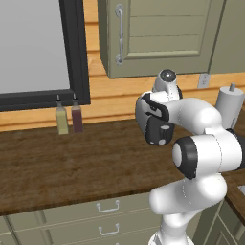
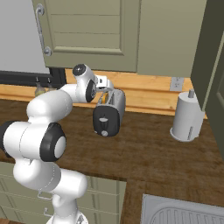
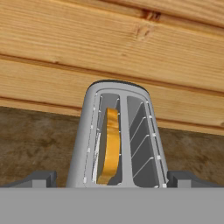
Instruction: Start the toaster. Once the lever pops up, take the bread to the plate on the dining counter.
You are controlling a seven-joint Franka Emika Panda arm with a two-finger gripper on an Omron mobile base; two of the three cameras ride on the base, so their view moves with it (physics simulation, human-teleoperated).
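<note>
Dark wood-grain bench [image 1: 72, 162] runs along a wall of pale timber boards [image 3: 109, 48], with grey-green cupboard doors [image 1: 158, 33] hung above it and drawers of the same colour [image 1: 107, 206] beneath its front edge. On this bench, close to the wall boards, stands the toaster [image 2: 109, 114], a small rounded silver-grey box whose black end panel with its round knob faces out toward the bench's front edge. Seen from the hand camera, the toaster [image 3: 119, 138] shows two long slots in its top, and the bread [image 3: 111, 146] sits upright on edge in the left-hand slot of that picture, tan and thin, down between the wire guides.

Directly over the toaster hangs the gripper [image 3: 111, 180], its jaws spread as wide as they go, one dark tip [image 3: 41, 178] on each side of the toaster's body and nothing held between them. In the right base view the gripper [image 2: 104, 87] sits just above the toaster's top, on the white arm [image 2: 48, 105] that reaches in from the lower left.

To the right of the toaster, well apart from it, stands a pale grey upright cylinder with a top knob [image 2: 187, 116], and a wall socket [image 2: 176, 83] is set in the boards between them. Left of the toaster, against the wall under a dark-framed window [image 1: 38, 52], stand two small bottles [image 1: 69, 117], one yellowish and one dark red. A metal sink [image 2: 183, 213] lies at the bench's near right corner.
</note>
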